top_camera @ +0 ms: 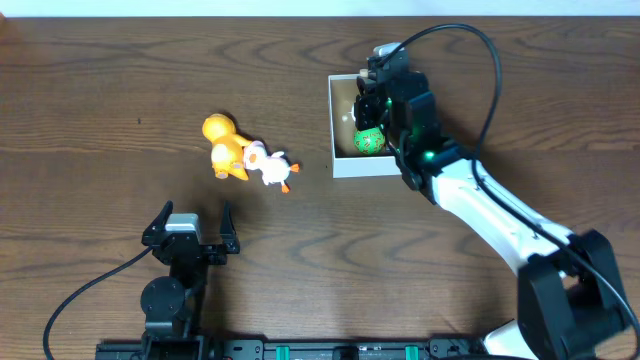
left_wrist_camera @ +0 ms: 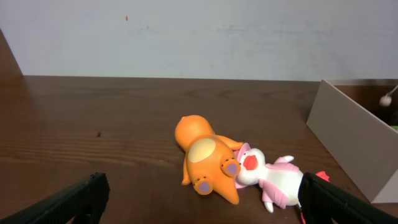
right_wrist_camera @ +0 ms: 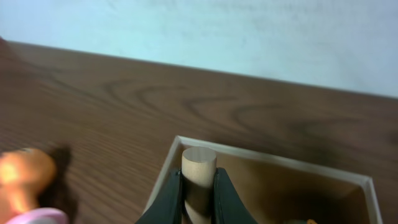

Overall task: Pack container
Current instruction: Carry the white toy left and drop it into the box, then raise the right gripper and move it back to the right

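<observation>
My right tool (right_wrist_camera: 199, 190) is clenched on a wooden peg (right_wrist_camera: 199, 163), its long axis upright, over the container (top_camera: 350, 166), which sits mouth-up on the desk's (top_camera: 100, 120) right side; my left tool (top_camera: 194, 218) is released

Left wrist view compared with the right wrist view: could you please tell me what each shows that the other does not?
Only the left wrist view shows the open left gripper and the white-and-pink toy with its face and body. Only the right wrist view shows the right gripper shut on a wooden cylinder over the container. Both show the orange toy and the container.
</observation>
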Controlling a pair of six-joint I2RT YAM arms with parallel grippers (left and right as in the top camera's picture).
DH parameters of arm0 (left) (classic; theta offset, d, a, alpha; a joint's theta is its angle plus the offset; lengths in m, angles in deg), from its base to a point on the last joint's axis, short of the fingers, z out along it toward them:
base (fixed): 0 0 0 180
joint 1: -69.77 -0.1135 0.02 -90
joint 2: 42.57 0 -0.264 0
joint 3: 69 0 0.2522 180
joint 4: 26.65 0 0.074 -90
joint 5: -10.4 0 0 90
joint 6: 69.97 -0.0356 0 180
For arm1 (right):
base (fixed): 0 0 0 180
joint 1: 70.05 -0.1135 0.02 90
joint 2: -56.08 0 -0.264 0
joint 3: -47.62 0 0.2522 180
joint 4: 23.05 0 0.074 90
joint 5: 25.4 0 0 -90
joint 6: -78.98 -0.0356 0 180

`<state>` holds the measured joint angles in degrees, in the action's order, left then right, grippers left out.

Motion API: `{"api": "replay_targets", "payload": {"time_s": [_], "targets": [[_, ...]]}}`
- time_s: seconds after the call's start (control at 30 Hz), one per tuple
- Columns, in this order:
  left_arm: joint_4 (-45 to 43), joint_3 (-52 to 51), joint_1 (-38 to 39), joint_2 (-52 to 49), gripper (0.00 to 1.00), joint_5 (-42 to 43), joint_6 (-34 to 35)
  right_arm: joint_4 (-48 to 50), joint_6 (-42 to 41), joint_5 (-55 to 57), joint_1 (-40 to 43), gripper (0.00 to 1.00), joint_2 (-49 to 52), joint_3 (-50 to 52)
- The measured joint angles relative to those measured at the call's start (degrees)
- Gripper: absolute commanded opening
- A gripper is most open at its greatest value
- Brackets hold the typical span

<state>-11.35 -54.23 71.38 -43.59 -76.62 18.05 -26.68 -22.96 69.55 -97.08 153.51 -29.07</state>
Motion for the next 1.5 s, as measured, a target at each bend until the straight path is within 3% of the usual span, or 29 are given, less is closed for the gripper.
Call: {"api": "replay_targets", "payload": {"time_s": [0.47,0.7,0.77,0.93,1.1,1.27,1.5], "targets": [[0.0,0.0,0.0,0.0,0.98,0.0,0.0,-0.4,0.5,1.4,-2.1,0.02,7.6,0.0],[0.0,0.0,0.0,0.0,0.98,0.0,0.0,-3.1,0.7,1.3,-4.0,0.19,7.6,0.0],[0.0,0.0,0.0,0.0,0.98,0.0,0.0,-3.5,0.8,1.4,-4.0,0.38,7.6,0.0],[0.0,0.0,0.0,0.0,0.98,0.0,0.0,-3.5,0.9,1.6,-4.0,0.68,7.6,0.0],[0.0,0.0,0.0,0.0,0.98,0.0,0.0,-3.2,1.3,1.7,-4.0,0.73,7.6,0.0],[0.0,0.0,0.0,0.0,0.98,0.0,0.0,-3.5,1.3,2.8,-4.0,0.71,6.3,0.0],[0.0,0.0,0.0,0.0,0.98,0.0,0.0,-12.0,1.1,11.5,-3.4,0.88,-7.1,0.0]]}}
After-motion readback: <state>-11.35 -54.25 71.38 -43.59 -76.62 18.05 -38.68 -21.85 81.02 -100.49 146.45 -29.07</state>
